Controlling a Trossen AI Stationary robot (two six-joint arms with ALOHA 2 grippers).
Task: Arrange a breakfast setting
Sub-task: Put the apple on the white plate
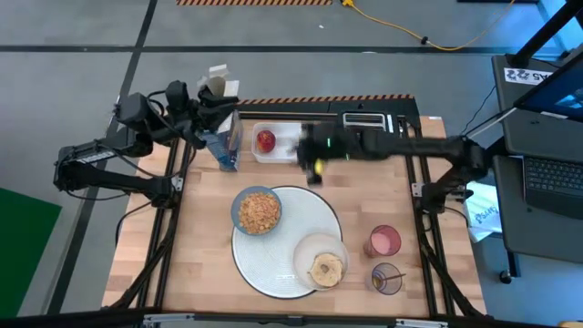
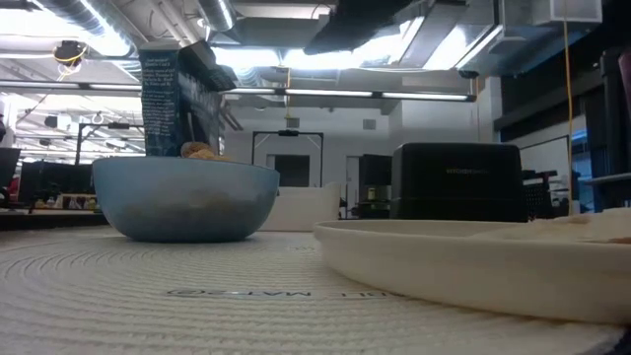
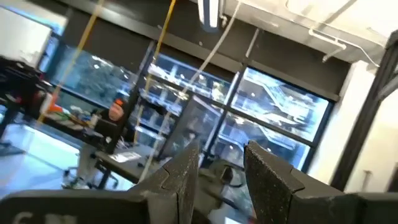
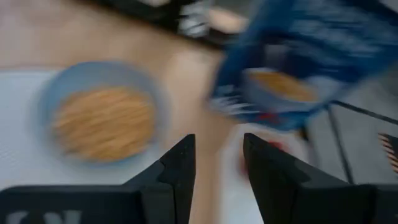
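Two arms are reaching over the table's far side. The right gripper (image 1: 314, 166) is hanging between the tub (image 1: 288, 151) and the mat (image 1: 271, 266), its fingers parted with nothing between them. The left gripper (image 3: 221, 152) is sitting at the far-left corner beside the blue box (image 1: 225, 146), tilting up toward the room, fingers likewise apart and empty.

The bowl (image 1: 239, 202) is holding cereal (image 1: 259, 211) on the mat's far-left part. The plate (image 1: 305, 244) is carrying the bagel (image 1: 326, 269) at the mat's near-right edge. The apple (image 1: 265, 140) is lying in the tub, beside the toaster (image 1: 367, 119). The pink tumbler (image 1: 383, 241) and purple tumbler (image 1: 387, 279) are standing right of the mat, with the spoon (image 1: 393, 275) in the purple one.
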